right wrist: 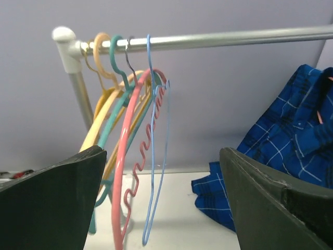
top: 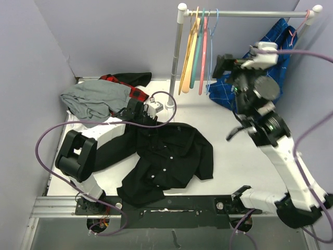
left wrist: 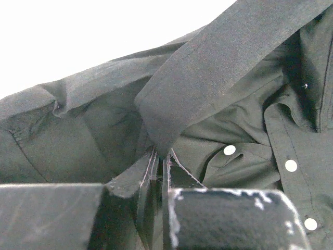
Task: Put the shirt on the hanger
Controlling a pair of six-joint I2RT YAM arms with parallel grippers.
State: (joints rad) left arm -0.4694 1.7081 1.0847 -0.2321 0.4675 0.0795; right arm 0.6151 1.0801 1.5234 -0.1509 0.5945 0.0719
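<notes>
The black shirt (top: 177, 156) lies crumpled on the white table, buttons showing. My left gripper (top: 147, 121) is at its back edge, a little above the table. In the left wrist view, it (left wrist: 160, 161) is shut on a fold of the shirt (left wrist: 218, 78). The light-blue hanger (top: 210, 57) hangs on the rail, rightmost of the bunch. My right gripper (top: 225, 65) is raised just right of it, open and empty. In the right wrist view the hanger (right wrist: 151, 172) hangs between and beyond the open fingers of the gripper (right wrist: 162, 156).
The rail (top: 244, 14) on its post also holds pink (top: 203, 57), teal (top: 196, 52) and yellow hangers. A blue plaid shirt (top: 273, 52) hangs at the right. A grey garment (top: 93, 99) and a red-and-black checked one (top: 130, 83) lie at the back left.
</notes>
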